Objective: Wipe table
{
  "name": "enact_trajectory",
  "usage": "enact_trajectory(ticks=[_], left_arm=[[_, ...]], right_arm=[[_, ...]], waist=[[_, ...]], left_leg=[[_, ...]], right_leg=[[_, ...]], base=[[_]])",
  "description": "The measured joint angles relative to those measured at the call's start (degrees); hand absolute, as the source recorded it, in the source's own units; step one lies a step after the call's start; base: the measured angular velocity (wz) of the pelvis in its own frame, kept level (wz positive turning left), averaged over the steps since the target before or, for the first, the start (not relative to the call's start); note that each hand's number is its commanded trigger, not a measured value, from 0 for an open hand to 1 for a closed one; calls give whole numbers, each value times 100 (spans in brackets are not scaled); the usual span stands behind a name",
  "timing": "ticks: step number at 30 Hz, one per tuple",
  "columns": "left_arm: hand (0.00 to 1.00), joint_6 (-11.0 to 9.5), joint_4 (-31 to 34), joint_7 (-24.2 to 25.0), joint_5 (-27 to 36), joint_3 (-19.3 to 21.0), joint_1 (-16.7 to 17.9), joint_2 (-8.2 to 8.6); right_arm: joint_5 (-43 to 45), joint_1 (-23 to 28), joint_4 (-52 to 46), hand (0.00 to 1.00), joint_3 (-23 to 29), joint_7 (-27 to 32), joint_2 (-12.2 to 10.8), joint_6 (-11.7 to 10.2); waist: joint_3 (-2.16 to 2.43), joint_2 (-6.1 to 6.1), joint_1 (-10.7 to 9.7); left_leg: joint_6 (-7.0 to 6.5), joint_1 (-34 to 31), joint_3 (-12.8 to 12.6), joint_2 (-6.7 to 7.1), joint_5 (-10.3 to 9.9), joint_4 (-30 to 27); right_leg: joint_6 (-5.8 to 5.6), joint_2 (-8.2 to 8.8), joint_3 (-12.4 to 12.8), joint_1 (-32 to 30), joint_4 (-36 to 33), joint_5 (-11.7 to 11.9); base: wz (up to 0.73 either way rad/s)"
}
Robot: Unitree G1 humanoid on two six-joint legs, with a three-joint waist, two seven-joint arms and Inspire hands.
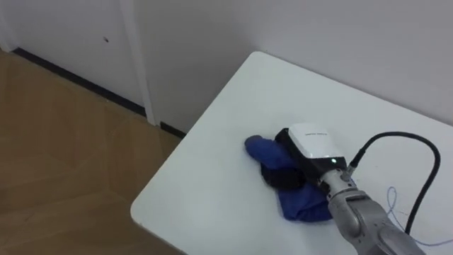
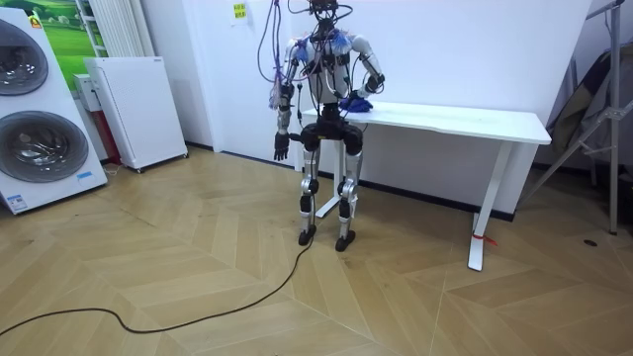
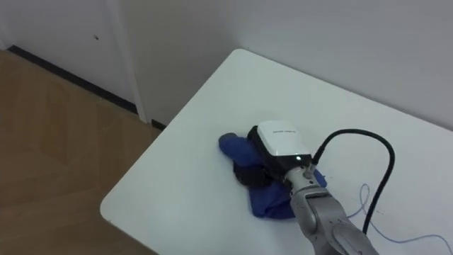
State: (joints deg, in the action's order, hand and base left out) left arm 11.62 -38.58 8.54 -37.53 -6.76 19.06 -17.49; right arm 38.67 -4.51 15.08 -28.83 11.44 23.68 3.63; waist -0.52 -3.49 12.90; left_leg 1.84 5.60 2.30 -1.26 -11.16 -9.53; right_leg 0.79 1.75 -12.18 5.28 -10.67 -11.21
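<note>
Blue cloth (image 1: 297,204): seen lying on white table (image 1: 212,177) near its left corner, covered by right hand (image 1: 311,144); grasped or merely pressed, could not tell. Noted left hand (image 2: 281,148) at side, unreadable. Judged mid-wipe; needed next, pressed sweep across top.

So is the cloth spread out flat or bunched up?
Bunched up: the cloth lies in a crumpled heap, partly under the right hand, on the table.

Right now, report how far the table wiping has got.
Done: the blue cloth lies on the white table, near its corner. In hand: the right hand rests on the cloth; the left hand hangs at the robot's side. Left: probably the rest of the tabletop; a blue line still shows to the right of the hand.
</note>
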Motion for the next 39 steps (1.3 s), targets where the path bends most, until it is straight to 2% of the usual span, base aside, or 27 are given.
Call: enact_trajectory(ticks=[2, 4, 6, 8, 9, 11, 12, 14, 17, 20, 23, 27, 29, 31, 35, 36, 38, 39], left_arm=[[0, 45, -268, -135, 204, -92, 3, 56], [0, 100, -336, -175, 199, -90, -20, 128], [0, 87, -339, -209, 200, -92, -8, 165], [0, 89, -343, -293, 203, -63, 116, 166], [0, 93, -344, -300, 211, -44, 131, 165], [0, 78, -339, -332, 196, 66, 405, 167], [0, 58, -339, -341, 193, 124, 474, 169], [0, 41, -450, -423, 189, 338, 735, 161], [0, 53, -484, -525, 189, 547, 978, 140], [0, 40, -722, -587, 184, 736, 979, 114], [0, 37, -765, -595, 169, 892, 906, 137], [0, 73, -763, -595, 176, 894, 775, 147], [0, 86, -732, -595, 157, 893, 722, 181], [0, 85, -733, -607, 136, 887, 676, 230], [0, 85, -764, -639, 123, 852, 646, 327], [0, 85, -763, -638, 101, 852, 647, 333], [0, 115, -761, -597, 44, 854, 640, 319], [0, 136, -761, -568, 34, 848, 626, 306]], right_arm=[[-427, 1, 278, 100, 94, 103, -253, -5], [-780, -3, 449, 100, 161, 180, -350, -30], [-1182, -9, 543, 100, 344, 196, -358, -59], [-1530, -40, 910, 100, 693, 363, -386, -156], [-1613, -37, 1027, 100, 803, 431, -386, -211], [-1831, 76, 1557, 100, 1419, 730, -385, -422], [-1875, 148, 1669, 100, 1616, 822, -378, -455], [-1913, 421, 2203, 100, 2285, 1226, -292, -595], [-2081, 909, 2721, 100, 2921, 1712, -66, -755], [-2414, 1242, 3213, 100, 3477, 1975, 38, -876], [-2504, 1592, 3416, 100, 3971, 2138, 27, -903], [-2537, 1920, 3405, 100, 4234, 2250, -3, -902], [-2496, 1980, 3333, 100, 4260, 2319, -29, -853], [-2471, 1929, 3270, 100, 4222, 2342, -56, -787], [-2150, 1805, 2887, 100, 4099, 2326, -131, -264], [-2014, 1789, 2818, 100, 4079, 2315, -143, -200], [-1435, 1779, 2189, 100, 3706, 2112, -171, 166], [-1239, 1773, 2015, 100, 3552, 2054, -181, 219]], waist=[[18, 53, -24], [23, 79, -76], [13, 119, -121], [24, 172, -180], [25, 184, -199], [65, 214, -351], [73, 212, -381], [83, 201, -576], [123, 169, -712], [140, 98, -871], [157, 46, -1021], [157, 27, -1197], [156, 25, -1262], [154, 11, -1244], [144, 26, -1087], [144, 39, -1064], [121, 69, -879], [119, 70, -833]], left_leg=[[0, 26, -50, -6, 0, -1], [0, 39, -71, -10, -1, -5], [-18, 39, -80, -11, -11, -4], [-39, 72, -84, -5, -23, -2], [-42, 89, -84, -2, -25, -1], [-65, 131, -76, 13, -38, -2], [-67, 144, -74, 17, -40, -2], [-76, 265, -71, 29, -45, 6], [-79, 396, -190, 39, -49, 2], [-79, 497, -234, 35, -49, 13], [-118, 548, -335, -4, -108, 5], [-144, 564, -398, -26, -150, 3], [-155, 596, -419, -28, -169, 6], [-155, 626, -465, -35, -173, 13], [-138, 757, -522, -60, -192, 93], [-137, 757, -526, -70, -211, 93], [-137, 745, -511, -102, -223, 138], [-134, 723, -481, -107, -225, 142]], right_leg=[[0, -7, 37, 39, -2, 0], [0, 1, 40, 7, -13, 0], [0, 2, 44, -19, -27, 0], [-4, -1, 89, -3, -6, 1], [-5, 3, 91, 9, -6, 2], [-27, 19, 65, 74, 7, -6], [-33, 24, 49, 88, 6, -10], [-42, 31, 51, 265, 89, -13], [-67, 66, 103, 404, 120, -42], [-73, 65, 141, 504, 157, -48], [-75, 20, 219, 570, 183, -51], [-75, -25, 271, 577, 164, -30], [-71, -32, 297, 574, 149, -19], [-72, -67, 391, 574, 140, -6], [-58, -116, 583, 540, 94, 4], [-52, -123, 592, 518, 89, 8], [-26, -170, 685, 420, 16, 43], [-23, -178, 695, 366, -16, 45]], base=[[-7], [-2], [4], [0], [0], [7], [6], [8], [-2], [0], [-2], [-10], [-16], [-20], [-31], [-42], [-53], [-43]])
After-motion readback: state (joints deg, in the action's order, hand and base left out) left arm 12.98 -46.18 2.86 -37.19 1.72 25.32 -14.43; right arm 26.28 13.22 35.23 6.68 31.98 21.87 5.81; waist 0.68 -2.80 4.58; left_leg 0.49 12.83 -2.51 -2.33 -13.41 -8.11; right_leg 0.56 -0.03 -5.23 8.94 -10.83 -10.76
